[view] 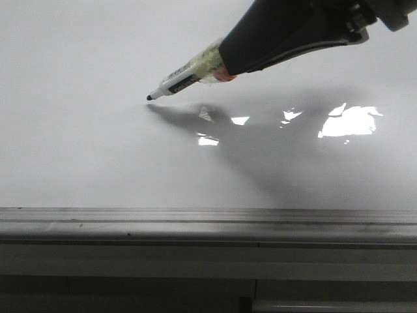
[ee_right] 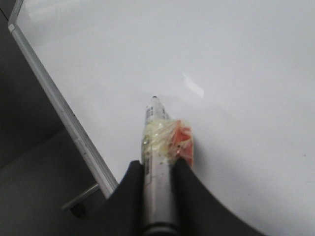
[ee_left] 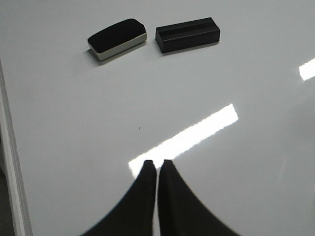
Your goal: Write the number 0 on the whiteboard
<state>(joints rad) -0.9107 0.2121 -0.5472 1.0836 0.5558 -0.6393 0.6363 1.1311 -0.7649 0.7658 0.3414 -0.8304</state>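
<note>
- Marker (view: 182,79) clamped in right gripper (ee_right: 158,169), tip just off whiteboard (view: 78,150); no 0 yet.
- We judge taped marker may slip, skewing strokes.
- Left gripper (ee_left: 156,167) closed, empty.

right fingers (ee_right: 160,172) clamped, arm angled down; left fingers (ee_left: 147,172) closed together

The whiteboard (view: 78,150) is looking pale grey-white and shiny. The marker (view: 179,81) is showing white with a black tip.

Bright, even light with hard glare
White glare patches streak the glossy whiteboard (view: 78,150); the marker (view: 186,78) casts a soft grey shadow; the right wrist view is blurred.
</note>
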